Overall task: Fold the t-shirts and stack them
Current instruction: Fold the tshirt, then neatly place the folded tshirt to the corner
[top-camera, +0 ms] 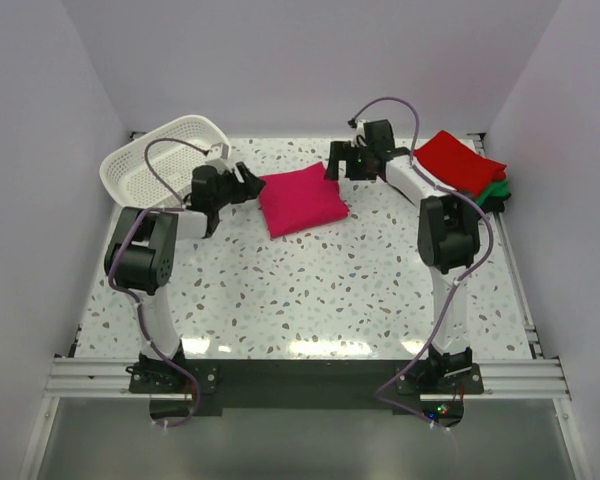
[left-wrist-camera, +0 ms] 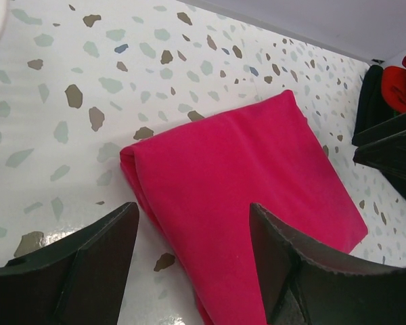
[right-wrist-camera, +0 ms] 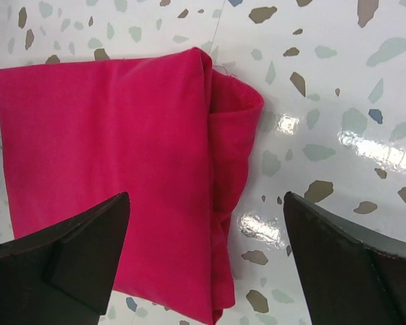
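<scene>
Both jaws gape empty, the folded magenta t-shirt (top-camera: pixel 302 200) lying flat between them.

Top view: a fixed camera, set high behind the near edge of the speckled bench (top-camera: pixel 300 300), looks down and forward and takes in the whole bench to its far edge. Left wrist view: very close, tilted down toward the bench's right side, its own dark jaws along the bottom. Right wrist view: equally close, looking nearly straight down. All three share the folded magenta-pink t-shirt (top-camera: pixel 302 200) near the far edge.
</scene>
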